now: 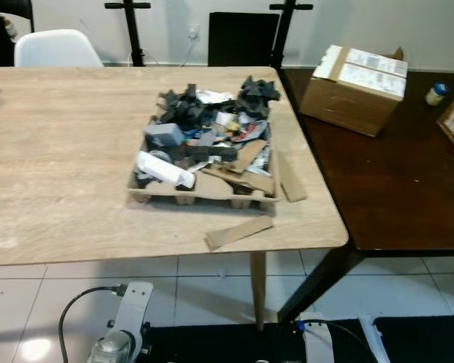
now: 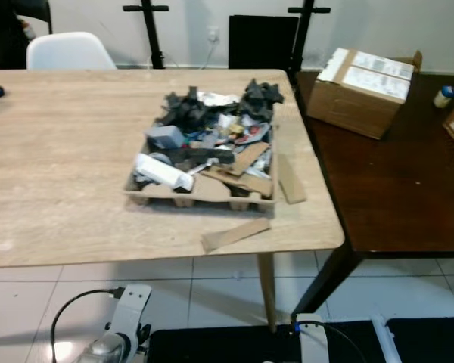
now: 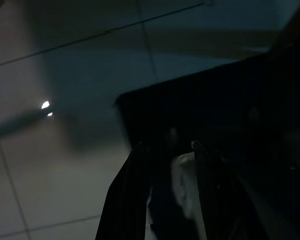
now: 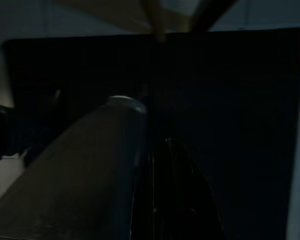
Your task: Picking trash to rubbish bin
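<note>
A: On the light wooden table point(image 1: 60, 151), head views first: a cardboard tray point(image 1: 204, 193) heaped with trash point(image 1: 208, 136) sits toward the corner at about 1 o'clock from the robot. Black scraps, a white tube, cardboard bits, all piled in one carrier, probably so it can be cleared in one spot.

B: Loose stuff?

A: One cardboard strip point(image 1: 239, 232) lies on the table at 6 o'clock of the tray, near the edge. Another strip point(image 1: 290, 180) lies just beside the tray at 3 o'clock. Both look spilled off the heap.

B: Anything else?

A: Dark table point(image 1: 393, 189) butts against it at 3 o'clock, carrying a cardboard box point(image 1: 356, 87). White chair point(image 1: 57, 47) at 11 o'clock. Can't say for sure where the bin is; a black shape low at 6 o'clock could be it.

B: Arms?

A: Both hang low at 6 o'clock, below table height, idle. Nothing is picked yet, I judge.

B: Left wrist view?

A: Dark. Left gripper point(image 3: 165, 165) points down at floor tiles and a black edge; fingers slightly apart, nothing between them that I can make out.

B: Right wrist view?

A: Darker. Right gripper point(image 4: 162, 165) over black surface; cannot tell its claw state. Table legs show far off, so it's parked under the table line.
</note>
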{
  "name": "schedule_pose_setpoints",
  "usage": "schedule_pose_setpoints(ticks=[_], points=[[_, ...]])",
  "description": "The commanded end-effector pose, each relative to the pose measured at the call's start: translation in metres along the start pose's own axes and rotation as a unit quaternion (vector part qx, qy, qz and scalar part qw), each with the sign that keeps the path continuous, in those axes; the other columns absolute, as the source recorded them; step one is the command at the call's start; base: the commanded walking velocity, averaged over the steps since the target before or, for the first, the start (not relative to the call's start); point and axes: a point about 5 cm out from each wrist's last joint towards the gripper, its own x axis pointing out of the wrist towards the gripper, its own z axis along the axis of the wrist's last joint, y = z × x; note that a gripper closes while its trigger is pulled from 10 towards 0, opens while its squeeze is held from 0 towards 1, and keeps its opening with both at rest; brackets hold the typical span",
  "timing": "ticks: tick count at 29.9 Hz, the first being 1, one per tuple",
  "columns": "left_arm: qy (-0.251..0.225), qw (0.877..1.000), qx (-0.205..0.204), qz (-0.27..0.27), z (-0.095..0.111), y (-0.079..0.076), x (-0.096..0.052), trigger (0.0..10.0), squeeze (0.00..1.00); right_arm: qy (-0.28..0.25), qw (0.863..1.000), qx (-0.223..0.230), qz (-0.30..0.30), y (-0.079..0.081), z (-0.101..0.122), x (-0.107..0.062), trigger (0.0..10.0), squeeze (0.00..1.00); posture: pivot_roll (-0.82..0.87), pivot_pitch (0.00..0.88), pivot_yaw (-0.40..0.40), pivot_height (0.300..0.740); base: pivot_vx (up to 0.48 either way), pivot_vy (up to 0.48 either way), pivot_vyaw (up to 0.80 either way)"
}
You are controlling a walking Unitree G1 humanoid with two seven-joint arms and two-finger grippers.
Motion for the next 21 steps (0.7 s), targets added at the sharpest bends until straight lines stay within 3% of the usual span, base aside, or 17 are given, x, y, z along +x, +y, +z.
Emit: schedule_pose_setpoints(ticks=[1,21], points=[[0.016,1.0,-0.009,-0.003,-0.0093,-0.0023,-0.0014,10.0,0.0,0.014,1.0,0.002,0.001,0.0006,-0.008,-0.0013,10.0,0.0,0.03,0.142,-0.02,0.74,0.0,-0.326,0.0],[0.013,1.0,-0.019,0.0,-0.0079,-0.0017,-0.0011,10.0,0.0,0.013,1.0,-0.003,0.002,-0.0004,-0.0064,-0.0012,10.0,0.0,0.02,0.142,-0.027,0.74,0.0,-0.328,0.0]])
